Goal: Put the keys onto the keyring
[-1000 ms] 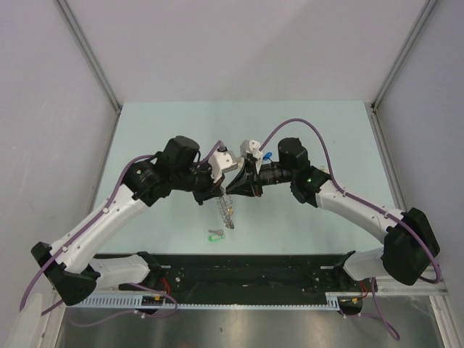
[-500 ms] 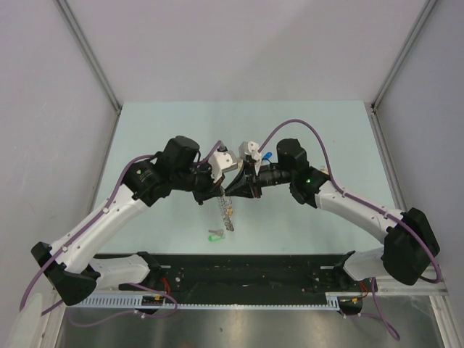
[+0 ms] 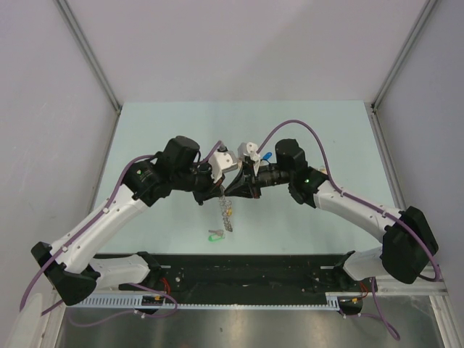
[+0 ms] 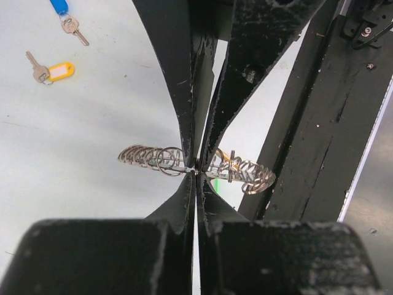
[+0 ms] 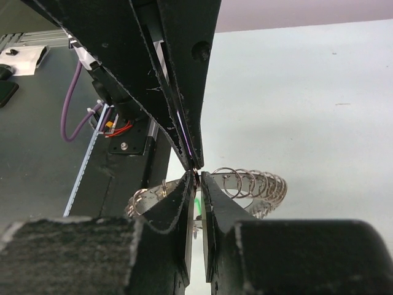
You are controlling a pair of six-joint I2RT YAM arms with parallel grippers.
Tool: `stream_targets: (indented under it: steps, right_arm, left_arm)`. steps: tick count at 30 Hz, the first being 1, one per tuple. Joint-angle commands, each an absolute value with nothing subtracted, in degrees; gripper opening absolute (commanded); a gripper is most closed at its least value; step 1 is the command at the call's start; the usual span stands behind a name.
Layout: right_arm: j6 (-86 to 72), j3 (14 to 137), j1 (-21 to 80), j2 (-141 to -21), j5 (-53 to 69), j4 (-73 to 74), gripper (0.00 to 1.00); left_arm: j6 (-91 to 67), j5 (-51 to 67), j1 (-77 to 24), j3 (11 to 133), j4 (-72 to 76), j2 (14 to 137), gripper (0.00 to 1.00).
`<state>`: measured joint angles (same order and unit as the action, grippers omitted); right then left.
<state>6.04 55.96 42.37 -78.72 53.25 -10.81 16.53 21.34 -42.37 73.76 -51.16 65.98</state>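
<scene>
Lowest in the overhead view, nearest the arm bases, a small silver metal key with a green plastic tag (image 3: 214, 234) lies flat on the pale green matt counter (image 3: 326, 130), not yet threaded. Just above it in that frame hangs the keyring (image 4: 147, 161), a silver wire ring crowded with small glinting metal loops. It sags like a limp coil on either side of the pinch; whether its low end touches the counter I cannot tell. The left tool (image 4: 196, 175) is fully closed on the wire, its black tapered fingers meeting tip to tip at the centre of the left wrist view. The right tool (image 5: 198, 181) comes in from the opposite side, its fingers all but together with only a slit between them. It seems to nip the same stretch of wire, hard against the left tips. The step looks like passing the keyring from the left tool to the right. Thin, hard, slick wire can slip or spring, so the two holds should stay close together until the right one is firm. Farther off, at the upper left of the left wrist view, a silver key with a yellow tag (image 4: 52, 72) and a silver key with a blue tag (image 4: 67, 18) lie near each other on the counter.
</scene>
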Motion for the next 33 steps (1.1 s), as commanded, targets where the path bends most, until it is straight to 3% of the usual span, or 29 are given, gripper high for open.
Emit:
stream_targets:
  steps: [1,8,13,16,17,20,27,33]
  right_arm:
    - [6.15,58.18,42.89,-79.45,53.79,-12.92,0.11]
    - [6.24,58.1,43.07,-79.72,54.32,-12.75,0.0]
    - [5.54,58.1,42.89,-79.02,54.4,-13.09,0.0]
    - [4.66,58.1,42.19,-78.14,54.23,-14.06,0.0]
    - [4.22,58.01,42.1,-77.53,54.05,-14.32,0.0]
    - [2.47,57.4,41.4,-76.03,54.05,-16.43,0.0]
    - [-6.75,52.12,38.5,-72.34,52.91,-29.43,0.0]
    - [-13.18,47.99,37.44,-70.49,52.3,-41.56,0.0]
  left_arm:
    - [16.96,24.43,-42.8,75.94,-49.48,64.34,0.0]
    - [17.05,25.49,-42.8,76.46,-49.13,64.34,0.0]
    - [15.91,25.14,-42.8,75.33,-46.25,62.93,0.0]
    - [13.72,21.54,-42.8,72.61,-40.2,59.25,0.14]
    - [13.01,18.75,-42.72,69.9,-37.82,56.02,0.28]
    - [10.11,15.13,-42.28,62.62,-26.22,49.94,0.41]
    - [0.37,13.0,-38.06,44.58,-0.31,34.21,0.42]
    - [-10.35,19.41,-34.54,34.81,14.21,33.05,0.42]
